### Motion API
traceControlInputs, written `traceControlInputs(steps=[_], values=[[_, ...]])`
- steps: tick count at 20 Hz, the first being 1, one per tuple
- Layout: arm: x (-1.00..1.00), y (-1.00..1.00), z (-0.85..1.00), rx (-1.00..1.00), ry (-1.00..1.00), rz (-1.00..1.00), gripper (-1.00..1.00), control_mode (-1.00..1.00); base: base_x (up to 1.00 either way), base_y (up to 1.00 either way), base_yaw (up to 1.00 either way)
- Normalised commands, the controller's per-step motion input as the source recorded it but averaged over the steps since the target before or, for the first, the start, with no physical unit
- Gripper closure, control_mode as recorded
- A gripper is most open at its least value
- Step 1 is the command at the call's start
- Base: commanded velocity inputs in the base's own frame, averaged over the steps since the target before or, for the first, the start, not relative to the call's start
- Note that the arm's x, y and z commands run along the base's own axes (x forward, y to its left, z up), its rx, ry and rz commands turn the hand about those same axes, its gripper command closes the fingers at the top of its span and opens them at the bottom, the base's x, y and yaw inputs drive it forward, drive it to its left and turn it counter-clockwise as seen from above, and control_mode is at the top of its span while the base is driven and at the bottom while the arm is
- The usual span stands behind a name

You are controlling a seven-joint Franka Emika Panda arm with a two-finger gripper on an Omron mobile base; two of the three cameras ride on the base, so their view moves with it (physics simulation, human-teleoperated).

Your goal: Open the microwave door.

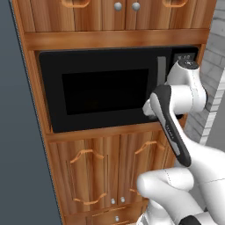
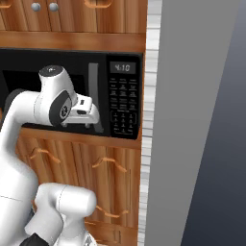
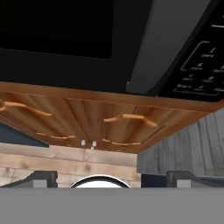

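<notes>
The microwave door is a glossy black panel with a dark window, set in a tall wooden cabinet column and seated flush in its frame. Judging by this, the task has barely begun: the door is closed, and pulling it open is all still to do.

Its vertical grey bar handle runs along the door's edge at three o'clock from the window, just beside the black keypad panel, whose display sits at the top.

The robot's hand is close in front of the lower end of that handle. In the hand view the handle rises large toward one o'clock, and the two dark fingertips sit at the bottom edge, well apart from each other, with nothing between them. The hand looks spread and empty; whether any part touches the handle cannot be told.

Below the microwave, at six o'clock, are wooden cabinet doors with curved trim and small round knobs. At three o'clock of the column stands a grey brick wall.
</notes>
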Motion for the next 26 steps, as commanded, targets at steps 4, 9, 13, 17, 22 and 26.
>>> traceControlInputs(steps=[4, 9, 13, 17, 22, 26], values=[[0.0, 0.0, 0.0, 0.0, 0.0, 0.0, -1.0, -1.0, 0.0, 0.0, 0.0], [0.0, 0.0, 0.0, 0.0, 0.0, 0.0, -1.0, -1.0, 0.0, 0.0, 0.0], [-0.06, 0.0, 0.0, 0.0, 0.0, 0.0, -1.0, 1.0, -0.17, -0.04, 0.0], [0.0, 0.0, 0.0, 0.0, 0.0, 0.0, -1.0, 1.0, -0.45, -0.18, -0.02], [0.0, 0.0, 0.0, 0.0, 0.0, 0.0, -1.0, 1.0, -0.48, -0.22, -0.02], [0.0, 0.0, 0.0, 0.0, 0.0, 0.0, -1.0, 1.0, -0.5, -0.28, -0.03]])
